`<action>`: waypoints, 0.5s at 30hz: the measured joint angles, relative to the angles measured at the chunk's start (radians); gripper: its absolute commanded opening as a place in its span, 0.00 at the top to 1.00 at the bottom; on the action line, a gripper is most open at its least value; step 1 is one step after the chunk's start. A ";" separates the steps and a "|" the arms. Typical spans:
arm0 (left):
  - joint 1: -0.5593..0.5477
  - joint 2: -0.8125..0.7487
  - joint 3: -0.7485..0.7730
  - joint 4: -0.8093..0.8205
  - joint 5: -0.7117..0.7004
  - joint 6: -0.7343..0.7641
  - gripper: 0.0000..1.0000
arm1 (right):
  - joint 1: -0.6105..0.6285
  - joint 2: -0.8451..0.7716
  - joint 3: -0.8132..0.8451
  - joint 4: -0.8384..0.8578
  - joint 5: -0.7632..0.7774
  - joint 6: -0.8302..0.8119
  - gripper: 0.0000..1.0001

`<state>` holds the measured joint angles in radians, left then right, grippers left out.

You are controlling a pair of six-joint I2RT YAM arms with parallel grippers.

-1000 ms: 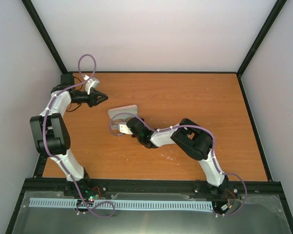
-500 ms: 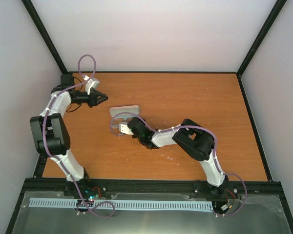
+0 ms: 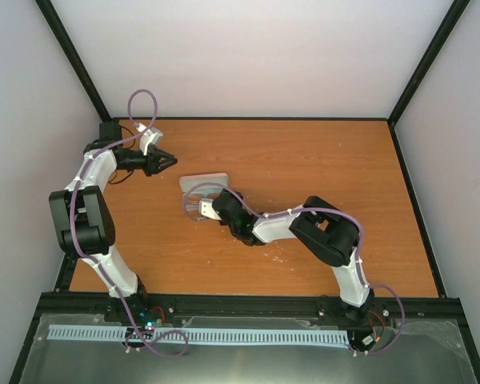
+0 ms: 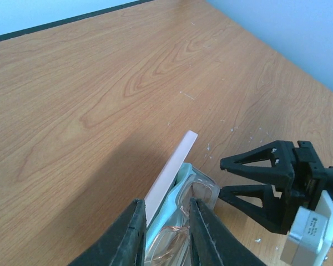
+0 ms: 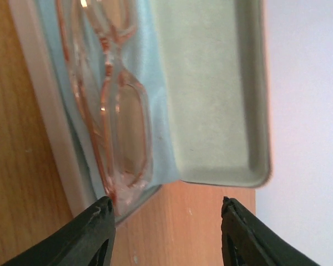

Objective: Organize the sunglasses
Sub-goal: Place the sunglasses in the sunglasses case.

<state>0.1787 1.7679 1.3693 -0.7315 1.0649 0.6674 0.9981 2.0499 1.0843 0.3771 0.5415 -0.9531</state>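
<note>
Right wrist view shows the sunglasses (image 5: 114,83) nested in the open case (image 5: 216,100), so the right gripper (image 5: 166,205) hovers at its near edge, jaws apart, likely to shut it (left gripper (image 3: 162,161), far left, state unclear).

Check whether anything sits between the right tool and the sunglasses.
Nothing visible does. The sunglasses lie uncovered in the open case, its lid up, and the right tool is open just beyond the case's end.
</note>
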 measured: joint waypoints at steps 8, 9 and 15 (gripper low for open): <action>0.000 0.000 0.000 -0.002 0.001 0.001 0.79 | 0.000 -0.142 -0.010 -0.007 0.048 0.052 0.40; 0.000 0.000 0.000 -0.003 0.000 0.002 0.81 | 0.000 -0.164 -0.010 -0.007 0.060 0.064 0.41; 0.000 0.006 0.042 -0.037 -0.008 0.020 0.86 | 0.000 -0.326 -0.008 -0.098 0.163 0.251 0.97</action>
<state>0.1787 1.7737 1.4113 -0.7685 1.0573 0.6872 0.9977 1.7241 1.0767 0.2794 0.7040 -0.7021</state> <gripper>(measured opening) 0.159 0.359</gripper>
